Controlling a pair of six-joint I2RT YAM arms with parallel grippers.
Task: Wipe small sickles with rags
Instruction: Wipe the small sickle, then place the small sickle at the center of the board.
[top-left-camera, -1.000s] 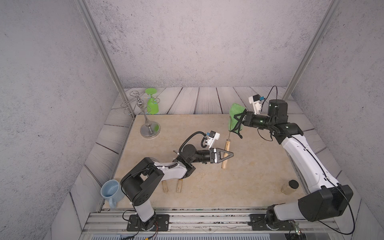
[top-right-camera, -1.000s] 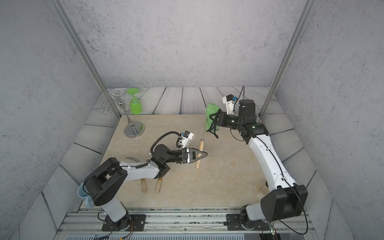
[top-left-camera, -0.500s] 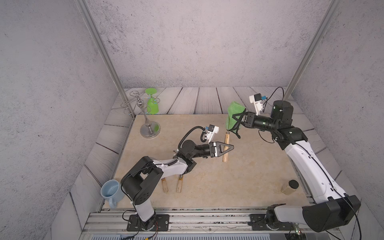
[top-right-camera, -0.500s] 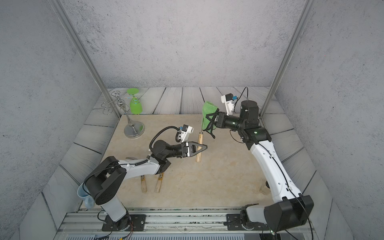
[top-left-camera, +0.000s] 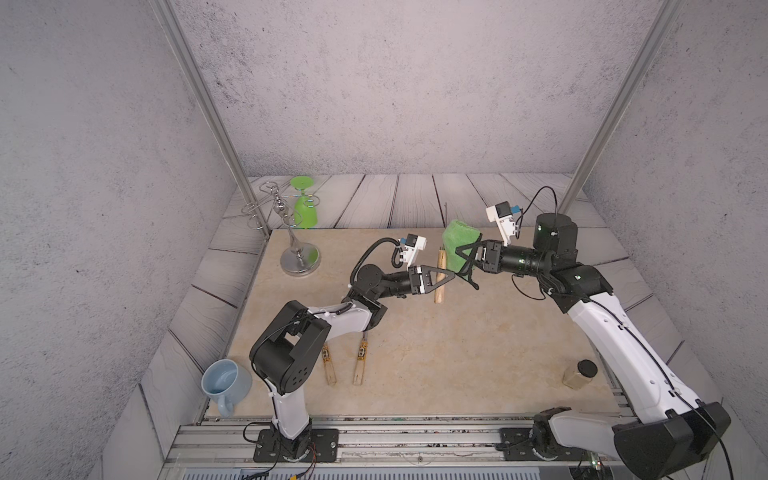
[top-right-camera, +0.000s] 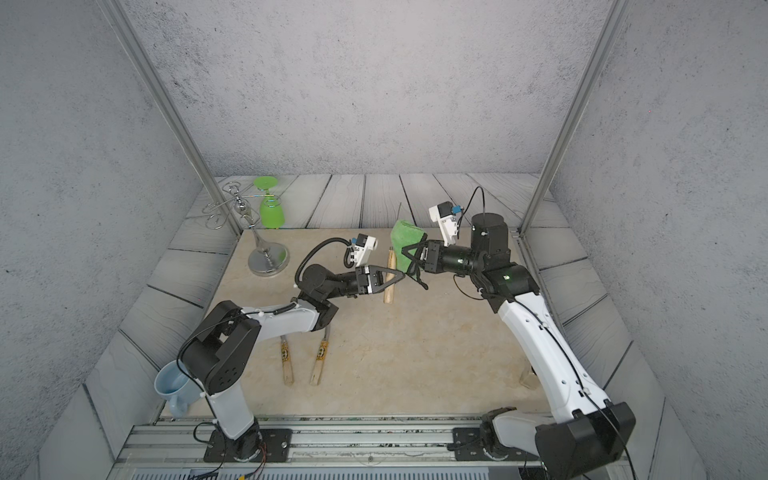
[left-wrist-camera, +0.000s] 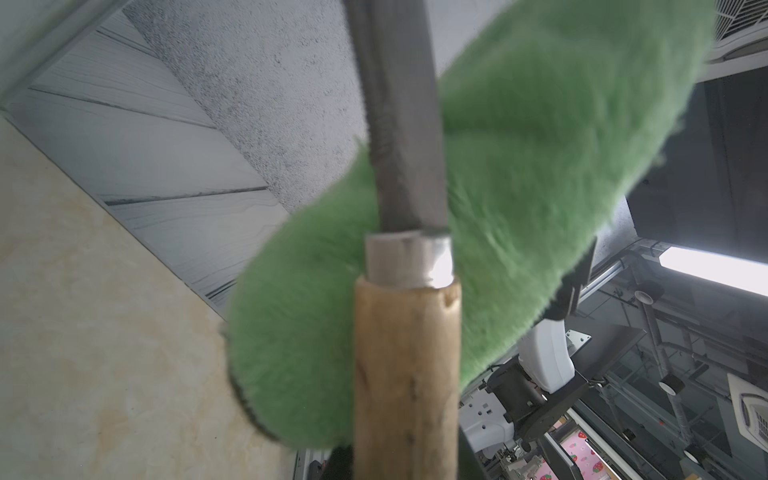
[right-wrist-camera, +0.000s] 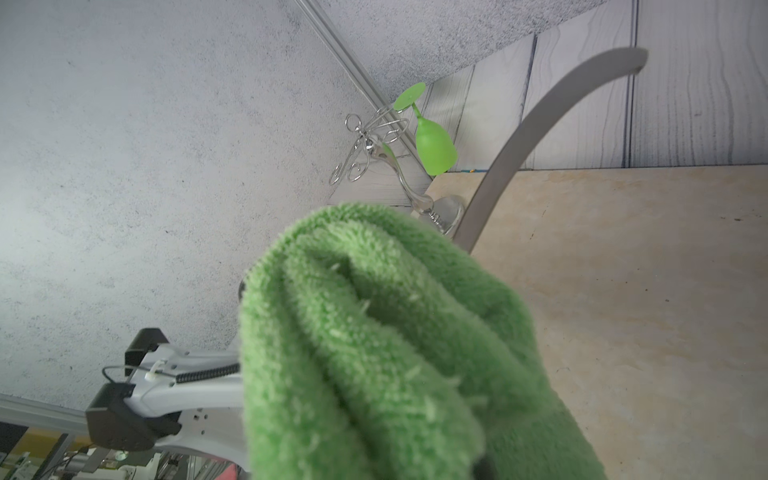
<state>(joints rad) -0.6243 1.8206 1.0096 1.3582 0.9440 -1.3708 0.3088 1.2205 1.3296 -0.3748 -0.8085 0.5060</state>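
Work surface: a beige stone-patterned mat (top-left-camera: 457, 353) is carrying the whole scene.
Right gripper (top-left-camera: 464, 262): its jaws are closing on a folded bright green fuzzy rag (top-left-camera: 456, 245) and are holding it upright above the far part of the mat.
Left gripper (top-left-camera: 448, 277): its jaws are clamping the pale wooden handle of a plain-handled small sickle (top-left-camera: 439, 293), grey curved blade pointing up and away.
Contact: in the left wrist view the rag (left-wrist-camera: 540, 166) is lying against the blade base (left-wrist-camera: 409, 166), apparently touching it.
Waiting items: two small sickles with dark-orange label bands (top-left-camera: 360, 361) are lying side by side on the near mat, partly under the left arm.
Progress: one sickle is being wiped. Whether the two lying ones are already clean cannot be told; at most one stage in three appears to be under way.
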